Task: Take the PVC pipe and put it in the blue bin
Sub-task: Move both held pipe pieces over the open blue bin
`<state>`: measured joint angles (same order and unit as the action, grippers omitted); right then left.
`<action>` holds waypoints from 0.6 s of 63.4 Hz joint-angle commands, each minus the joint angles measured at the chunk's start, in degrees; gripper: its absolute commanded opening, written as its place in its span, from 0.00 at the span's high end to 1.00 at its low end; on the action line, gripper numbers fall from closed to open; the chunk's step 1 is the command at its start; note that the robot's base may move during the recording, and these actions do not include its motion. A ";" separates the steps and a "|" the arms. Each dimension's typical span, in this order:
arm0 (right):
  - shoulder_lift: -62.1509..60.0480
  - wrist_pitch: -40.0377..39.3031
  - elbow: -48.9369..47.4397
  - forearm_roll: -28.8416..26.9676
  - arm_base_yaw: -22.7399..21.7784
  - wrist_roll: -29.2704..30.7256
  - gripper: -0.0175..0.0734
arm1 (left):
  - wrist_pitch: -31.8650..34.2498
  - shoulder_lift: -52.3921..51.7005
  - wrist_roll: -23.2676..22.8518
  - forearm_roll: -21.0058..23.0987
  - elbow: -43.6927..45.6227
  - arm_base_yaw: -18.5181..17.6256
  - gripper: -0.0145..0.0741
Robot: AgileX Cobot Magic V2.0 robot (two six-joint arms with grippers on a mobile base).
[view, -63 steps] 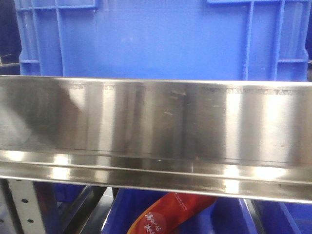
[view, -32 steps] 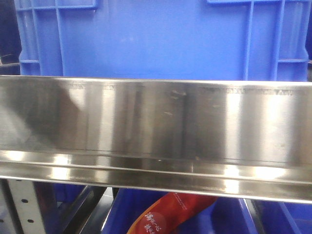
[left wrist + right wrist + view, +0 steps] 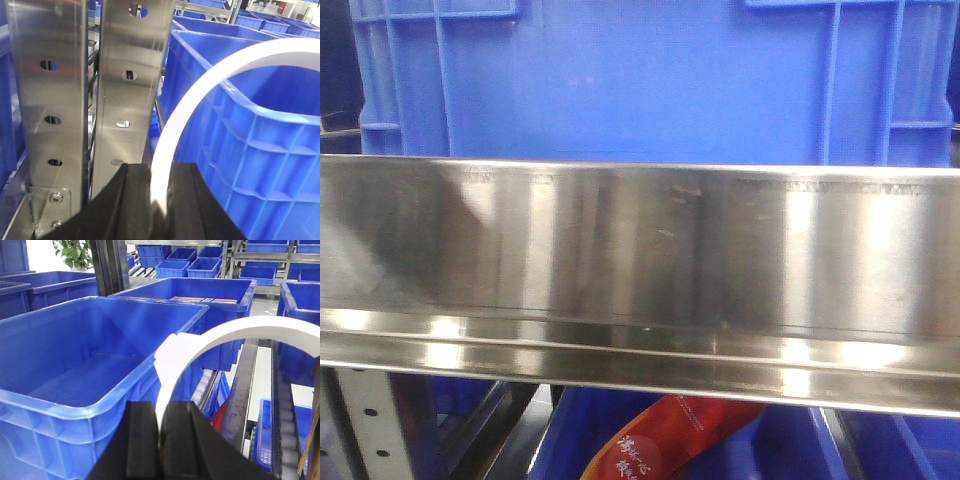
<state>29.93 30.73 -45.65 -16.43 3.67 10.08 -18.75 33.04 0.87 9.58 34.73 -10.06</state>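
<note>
Both grippers hold white PVC pipe by its wall, seen end-on as a curved band. In the left wrist view the pipe (image 3: 200, 95) arcs up and right from the left gripper (image 3: 161, 192), which is shut on it, beside the blue bin's outer wall (image 3: 260, 165). In the right wrist view the pipe (image 3: 220, 335) curves up and right from the right gripper (image 3: 161, 432), shut on its rim, just right of the blue bin (image 3: 75, 370), whose inside shows bare. The front view shows the bin's side (image 3: 640, 80); no gripper appears there.
Perforated steel rack uprights (image 3: 50, 100) stand left of the left gripper. A steel rail (image 3: 640, 270) crosses the front view, with a red package (image 3: 670, 440) in a bin below. More blue bins (image 3: 200, 295) and roller tracks (image 3: 280, 440) lie beyond and right.
</note>
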 commanded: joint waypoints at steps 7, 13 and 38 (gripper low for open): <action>-0.35 -1.86 -0.09 0.16 -0.02 0.54 0.99 | 1.70 -0.20 -0.45 0.40 0.17 0.13 0.96; -0.35 -1.97 -0.09 0.16 -0.02 0.54 0.99 | 1.70 -0.20 -0.45 0.40 0.17 0.13 0.96; -0.35 -1.97 -0.09 0.16 -0.02 0.54 0.99 | 1.70 -0.20 -0.45 0.40 0.17 0.13 0.96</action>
<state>29.93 30.67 -45.65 -16.43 3.67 10.08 -18.75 33.04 0.87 9.58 34.73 -10.06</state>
